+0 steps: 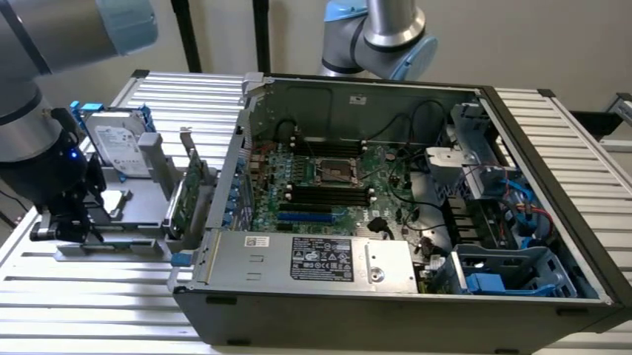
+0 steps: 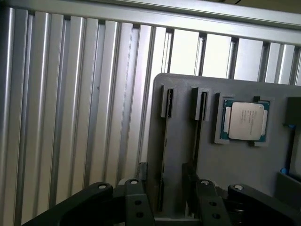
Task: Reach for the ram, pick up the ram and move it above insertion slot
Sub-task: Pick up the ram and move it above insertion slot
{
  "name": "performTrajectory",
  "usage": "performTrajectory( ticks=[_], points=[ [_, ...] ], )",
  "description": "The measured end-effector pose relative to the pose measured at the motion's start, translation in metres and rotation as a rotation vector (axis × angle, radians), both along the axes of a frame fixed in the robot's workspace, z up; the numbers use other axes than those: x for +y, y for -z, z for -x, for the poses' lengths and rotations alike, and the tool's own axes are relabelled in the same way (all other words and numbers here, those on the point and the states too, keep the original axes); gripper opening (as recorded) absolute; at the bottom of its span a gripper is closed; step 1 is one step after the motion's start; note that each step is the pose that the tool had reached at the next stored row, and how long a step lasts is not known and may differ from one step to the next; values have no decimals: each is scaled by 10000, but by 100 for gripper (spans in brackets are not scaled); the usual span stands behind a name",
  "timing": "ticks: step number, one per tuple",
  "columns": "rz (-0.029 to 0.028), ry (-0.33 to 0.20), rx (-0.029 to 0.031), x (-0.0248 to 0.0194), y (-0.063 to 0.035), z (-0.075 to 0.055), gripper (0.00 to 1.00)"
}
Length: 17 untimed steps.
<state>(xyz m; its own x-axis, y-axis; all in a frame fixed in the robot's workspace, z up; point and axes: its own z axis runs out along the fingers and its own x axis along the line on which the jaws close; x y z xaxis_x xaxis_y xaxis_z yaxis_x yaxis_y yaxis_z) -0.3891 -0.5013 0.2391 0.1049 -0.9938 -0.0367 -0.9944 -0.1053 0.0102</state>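
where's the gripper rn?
At the exterior view's left, the gripper is low over the grey parts tray beside the open PC case, near the hard drive; wrist view shows it open near the CPU.

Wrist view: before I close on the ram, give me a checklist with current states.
1. Gripper over the gray holder: ok.
2. Fingers apart: ok, open.
3. Fingers straddling a holder slot: cannot tell.
4. Ram seated in that slot: cannot tell; only thin dark edges show.
5. Ram gripped: not ok, nothing held.
6. Motherboard memory slots free: ok, they look empty.
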Motion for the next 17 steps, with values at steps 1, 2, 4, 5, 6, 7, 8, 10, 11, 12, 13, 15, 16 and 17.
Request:
performTrajectory(
  ticks=[1,2,4,5,6,7,8,10,11,12,13,15,16,17],
  points=[
    [0,-1,1,-1,19,0,42],
    [1,-1,0,-1,37,0,42],
    [-1,-5,0,-2,73,0,42],
    [0,-6,0,-2,90,0,42],
    [-1,-9,-1,-2,109,0,42],
    [1,-11,1,-2,128,0,42],
    [-1,-14,-1,-2,147,0,42],
    [-1,-21,-1,-2,183,-1,42],
    [0,-25,0,-2,200,0,42],
    [0,-29,0,-2,218,-1,42],
    [-1,-32,-2,-2,237,0,42],
    [0,-38,-1,1,273,0,42],
    [0,-41,0,3,291,0,42],
    [0,-44,0,6,310,0,42]
  ],
)
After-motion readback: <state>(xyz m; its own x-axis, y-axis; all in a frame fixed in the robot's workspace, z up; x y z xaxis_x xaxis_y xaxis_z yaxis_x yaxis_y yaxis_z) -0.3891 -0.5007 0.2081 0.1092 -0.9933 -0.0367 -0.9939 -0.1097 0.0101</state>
